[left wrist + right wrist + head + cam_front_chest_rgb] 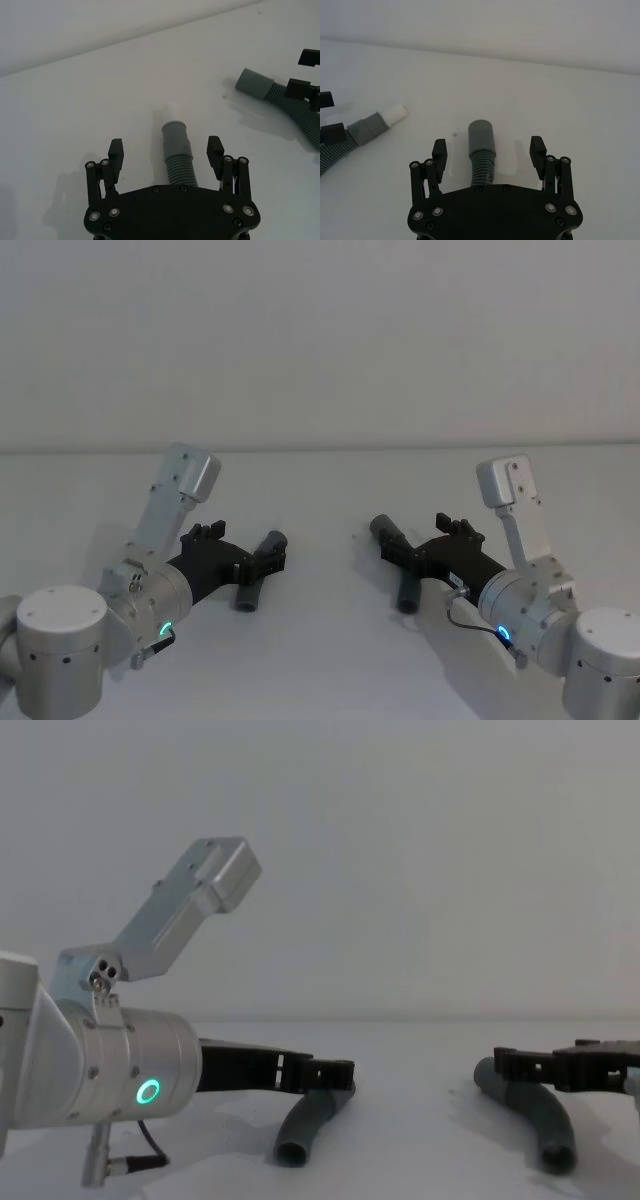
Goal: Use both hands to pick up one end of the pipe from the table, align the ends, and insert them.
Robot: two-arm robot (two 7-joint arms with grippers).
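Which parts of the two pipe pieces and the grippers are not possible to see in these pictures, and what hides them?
- Left wrist view: the rear of the left pipe piece runs under the body of the open left gripper.
- Right wrist view: the right pipe piece likewise passes under the open right gripper.
- Chest view: the right gripper is cut off by the right edge.
- Head view: the white tip blends into the table.

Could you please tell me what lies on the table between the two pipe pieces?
Nothing. In the head view, the stretch of white table between the left pipe piece and the right pipe piece is bare.
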